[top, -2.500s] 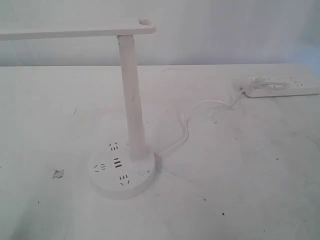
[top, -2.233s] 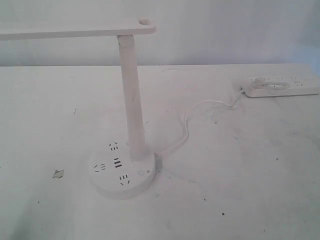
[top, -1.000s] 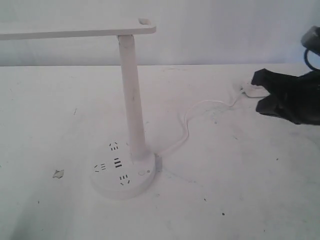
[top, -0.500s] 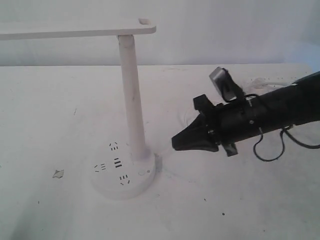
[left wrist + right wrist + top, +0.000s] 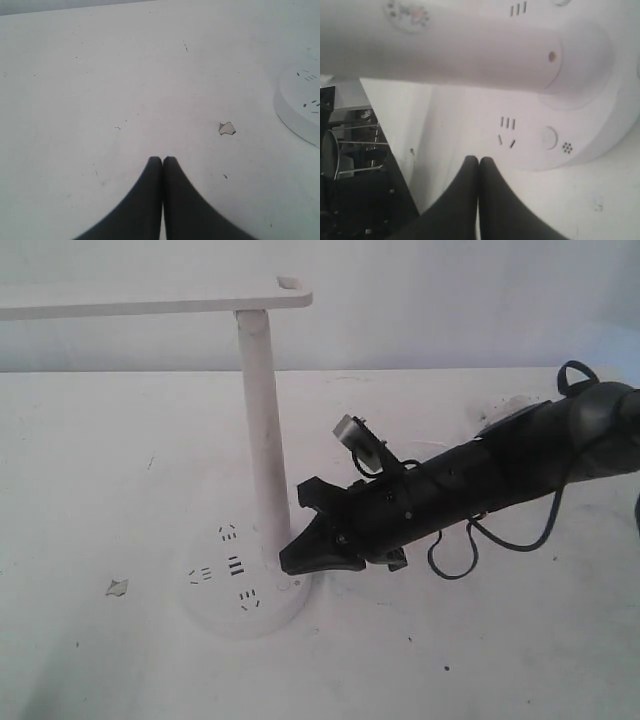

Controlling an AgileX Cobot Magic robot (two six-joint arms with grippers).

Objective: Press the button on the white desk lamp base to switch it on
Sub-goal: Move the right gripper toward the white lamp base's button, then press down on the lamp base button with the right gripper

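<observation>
The white desk lamp [image 5: 262, 440] stands left of centre, its flat head [image 5: 150, 302] high up. Its round base [image 5: 225, 612] shows dark socket holes and USB slots. My right gripper [image 5: 284, 562] is shut and empty, its tip low at the base's right edge beside the post. The right wrist view shows the button [image 5: 549, 137] on the base [image 5: 592, 132], with the shut right gripper [image 5: 479, 159] a short way to one side of it and not on it. In the exterior view the button shows just below the gripper's tip. The left gripper [image 5: 162, 159] is shut over bare table, away from the base [image 5: 300, 107].
The right arm [image 5: 500, 465] stretches across the table from the right with a loose black cable [image 5: 500, 535] hanging under it. It covers the lamp's cord and most of the power strip. A small chipped patch [image 5: 118, 587] marks the table left of the base.
The right arm came in from the right edge and swept left and down. Its shut tip, which was still short of the base, now sits at the base's right edge.
</observation>
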